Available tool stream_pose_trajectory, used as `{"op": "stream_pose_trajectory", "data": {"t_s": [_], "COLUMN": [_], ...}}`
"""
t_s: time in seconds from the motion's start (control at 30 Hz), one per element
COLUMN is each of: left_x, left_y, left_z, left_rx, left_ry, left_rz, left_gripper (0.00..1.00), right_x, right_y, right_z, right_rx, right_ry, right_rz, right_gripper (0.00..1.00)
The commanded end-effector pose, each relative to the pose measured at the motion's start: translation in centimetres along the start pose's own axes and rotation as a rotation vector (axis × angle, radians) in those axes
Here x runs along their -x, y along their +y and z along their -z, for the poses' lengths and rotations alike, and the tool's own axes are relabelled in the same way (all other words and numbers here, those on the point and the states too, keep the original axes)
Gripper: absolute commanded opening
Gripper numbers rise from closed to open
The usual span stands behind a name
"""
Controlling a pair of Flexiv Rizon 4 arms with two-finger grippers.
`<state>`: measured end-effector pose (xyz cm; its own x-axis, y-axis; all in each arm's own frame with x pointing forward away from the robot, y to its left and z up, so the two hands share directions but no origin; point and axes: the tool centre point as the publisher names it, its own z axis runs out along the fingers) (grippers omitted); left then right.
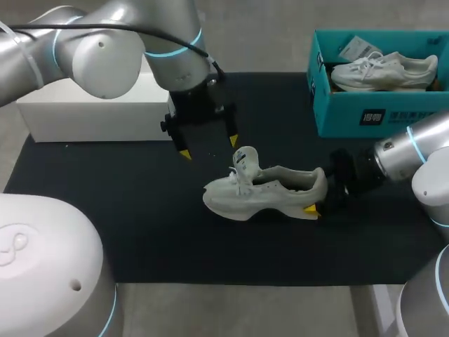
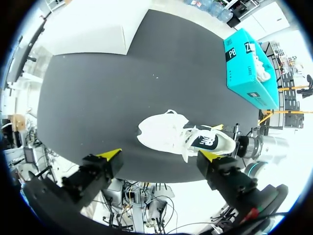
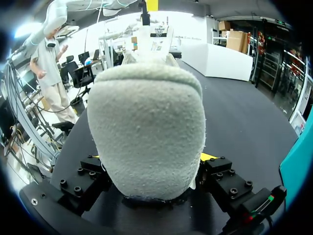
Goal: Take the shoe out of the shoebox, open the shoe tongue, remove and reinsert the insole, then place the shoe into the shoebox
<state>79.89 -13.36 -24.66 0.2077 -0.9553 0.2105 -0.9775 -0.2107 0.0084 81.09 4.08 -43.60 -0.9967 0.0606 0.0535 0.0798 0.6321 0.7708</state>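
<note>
The shoe (image 1: 266, 191) lies at the centre of the head view, outside the shoebox (image 1: 351, 116) at upper right. Its heel (image 1: 317, 184) is clamped in the right jaws; the left jaws hang apart above the tongue (image 1: 245, 161). It looks light and soft-uppered; the stiffer heel seems the surest hold.

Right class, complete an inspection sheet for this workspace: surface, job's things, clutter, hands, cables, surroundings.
Surface: black mat, lying flat.
Job's things: white lace-up sneaker on the mat, tongue raised; open teal cardboard shoebox at back right, holding another white sneaker.
Clutter: plain white rectangular box at back left.
Hands: left hand open above the sneaker; right hand shut on its heel.
Cables: black cable along the left arm.
Surroundings: lab with a person standing, desks, chairs and shelving.
</note>
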Motion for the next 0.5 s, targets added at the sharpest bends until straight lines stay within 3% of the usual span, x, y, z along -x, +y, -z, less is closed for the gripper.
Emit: {"op": "stream_pose_trajectory", "data": {"t_s": [0.03, 0.5], "left_x": [0.7, 0.4], "left_y": [0.5, 0.9], "left_z": [0.9, 3.5], "left_rx": [-0.016, -0.008], "left_ry": [0.028, 0.046], "left_rz": [0.013, -0.058], "left_gripper": [1.0, 1.0], "right_x": [0.2, 0.2], "right_y": [-0.4, -0.4], "right_z": [-0.6, -0.6], "right_rx": [-0.003, -0.003], "right_ry": [-0.002, -0.002], "right_rz": [-0.001, -0.001], "right_gripper": [0.0, 0.0]}}
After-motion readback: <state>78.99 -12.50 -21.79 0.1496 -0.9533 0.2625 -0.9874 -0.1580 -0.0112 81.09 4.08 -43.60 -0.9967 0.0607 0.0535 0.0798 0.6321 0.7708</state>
